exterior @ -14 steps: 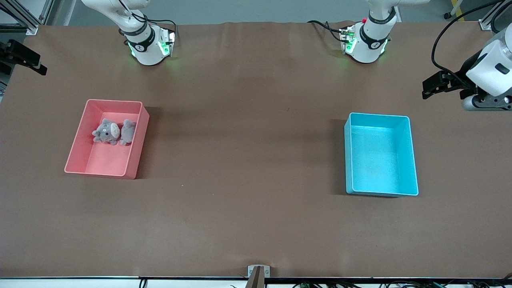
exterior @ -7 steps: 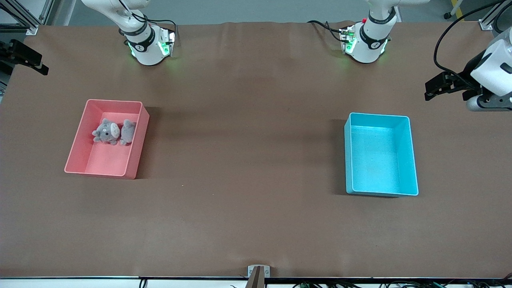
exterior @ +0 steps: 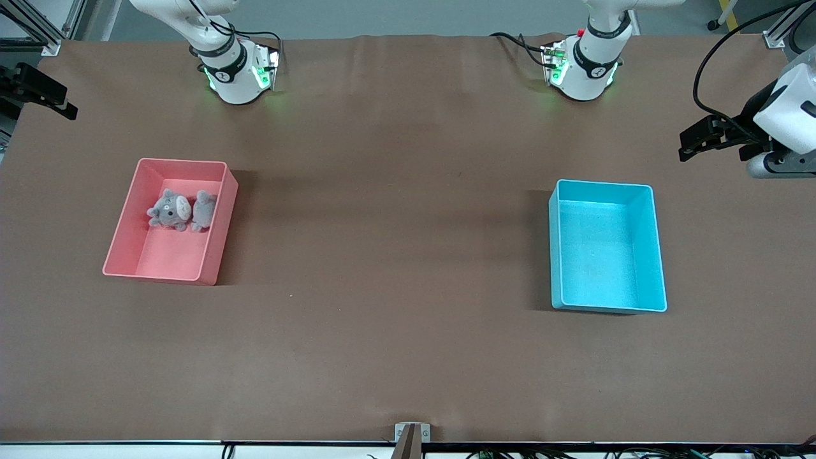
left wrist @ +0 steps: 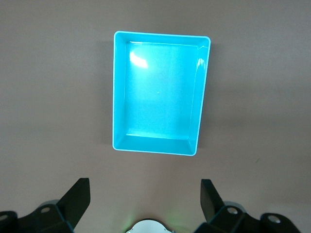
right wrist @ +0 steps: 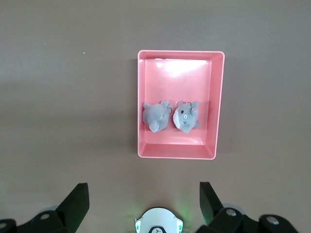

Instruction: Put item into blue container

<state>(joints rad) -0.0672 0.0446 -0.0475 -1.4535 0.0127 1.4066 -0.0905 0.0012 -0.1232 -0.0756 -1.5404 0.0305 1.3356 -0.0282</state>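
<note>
The blue container (exterior: 605, 255) is a cyan open bin with nothing in it, toward the left arm's end of the table; the left wrist view shows its bare floor (left wrist: 158, 92). Two grey plush toys (exterior: 168, 209) (exterior: 204, 209) lie side by side in a pink bin (exterior: 172, 258) toward the right arm's end, and both toys (right wrist: 155, 116) (right wrist: 186, 116) also show in the right wrist view. My left gripper (exterior: 688, 143) (left wrist: 145, 194) hangs open high over the left arm's end of the table. My right gripper (exterior: 48, 99) (right wrist: 144, 196) hangs open high over the right arm's end. Neither holds anything.
The two arm bases (exterior: 233, 76) (exterior: 583, 70) stand at the table's edge farthest from the front camera. Brown tabletop (exterior: 395, 242) stretches between the pink bin (right wrist: 180, 73) and the blue container. A small bracket (exterior: 412, 433) sits at the edge nearest the front camera.
The left arm's hand has drifted a little toward its end of the table. The right gripper has barely shifted. Bins and toys have not moved.
</note>
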